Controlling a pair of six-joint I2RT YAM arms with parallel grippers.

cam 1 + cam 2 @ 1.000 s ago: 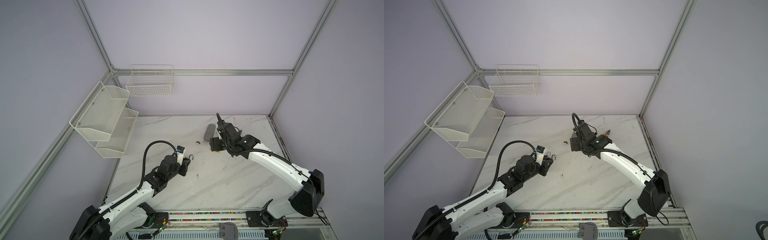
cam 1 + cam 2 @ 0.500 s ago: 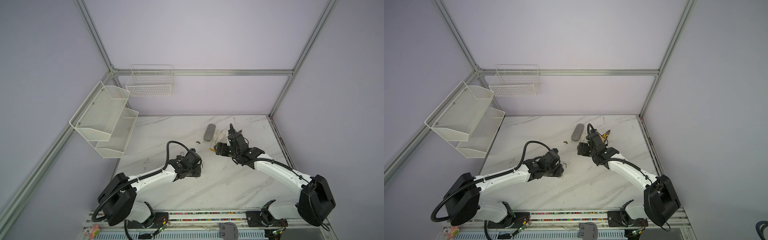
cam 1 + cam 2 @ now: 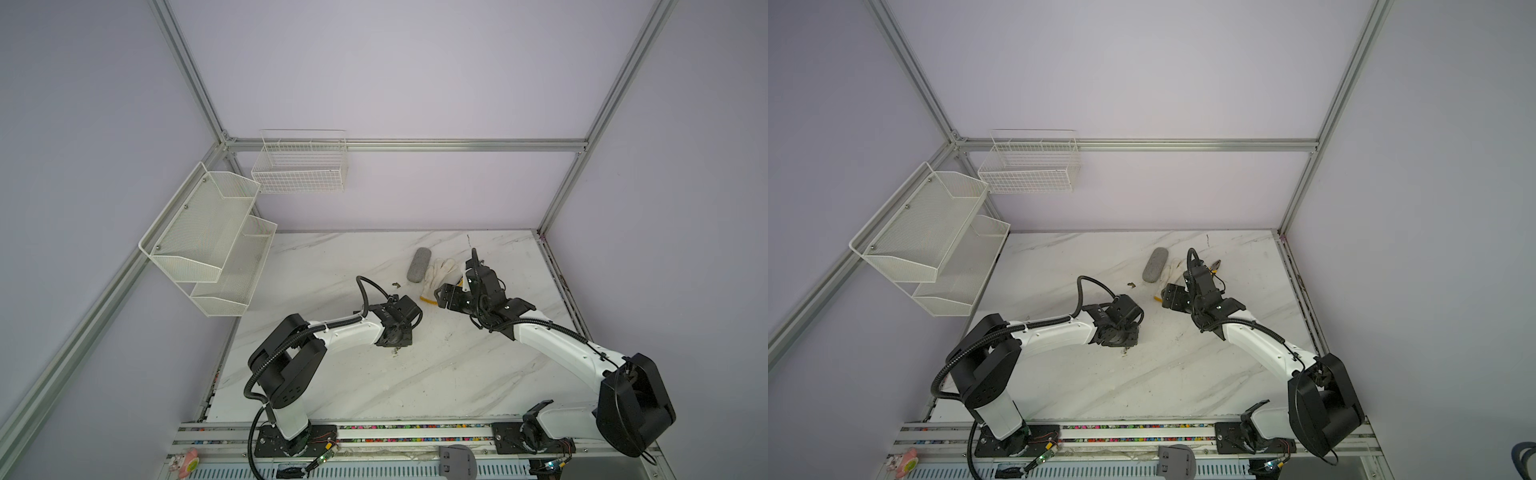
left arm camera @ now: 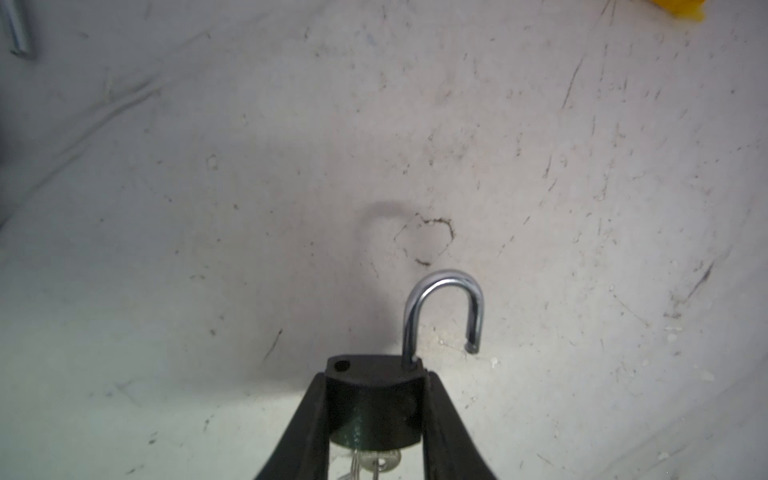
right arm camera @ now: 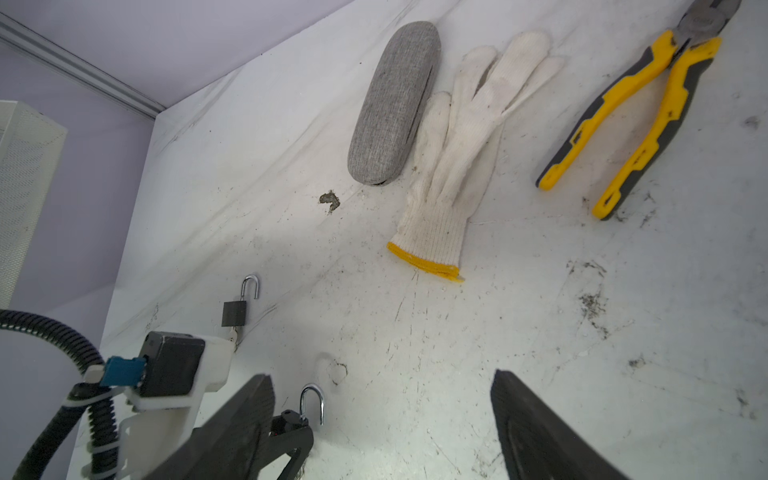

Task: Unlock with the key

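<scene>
The left end effector (image 4: 376, 374) grasps the padlock (image 4: 374, 407) near the middle of the worktop (image 3: 415, 382). The shackle (image 4: 444, 299) is swung free, with the key (image 4: 376, 459) at the body's base. Since one second ago, the left arm has swung inward and lowered. The right end effector (image 5: 380, 376), spread wide and empty, has withdrawn from the white glove (image 3: 438, 274), now uncovered.

The scuffed white marble table (image 3: 332, 257) bears a grey case (image 5: 395, 104), a white glove (image 5: 457, 145) touching it, and yellow-handled pliers (image 5: 636, 116) nearby.
</scene>
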